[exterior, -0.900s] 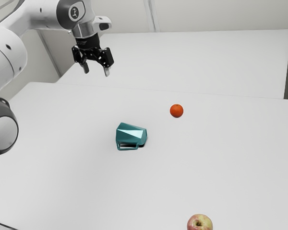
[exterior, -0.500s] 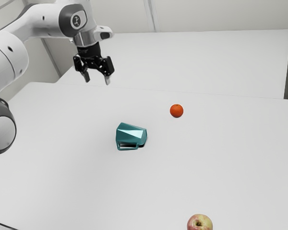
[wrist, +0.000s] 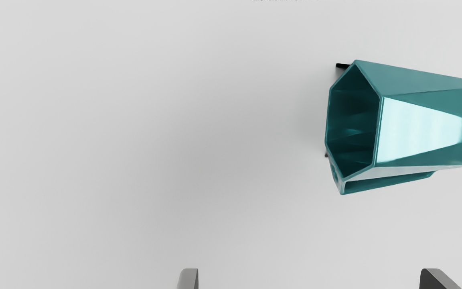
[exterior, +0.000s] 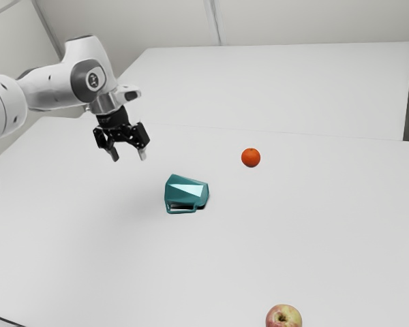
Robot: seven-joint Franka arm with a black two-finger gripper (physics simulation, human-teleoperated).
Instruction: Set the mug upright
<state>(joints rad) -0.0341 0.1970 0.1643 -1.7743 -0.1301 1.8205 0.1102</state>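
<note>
Gripper [exterior: 129,157] near the sideways mug [exterior: 185,191]

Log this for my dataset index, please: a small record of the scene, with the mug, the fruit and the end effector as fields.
mug: teal, on its side, opening toward the exterior view's left
end effector: open, above table, holding nothing
orange: on table, whole
apple: red and yellow, partly out of frame
task state: mug not upright

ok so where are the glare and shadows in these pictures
Wrist view: bright glare on a flat side of the mug, soft grey shading on the table beyond its mouth; exterior view: pale shine on the mug's side, a dark shadow by its base.
</note>
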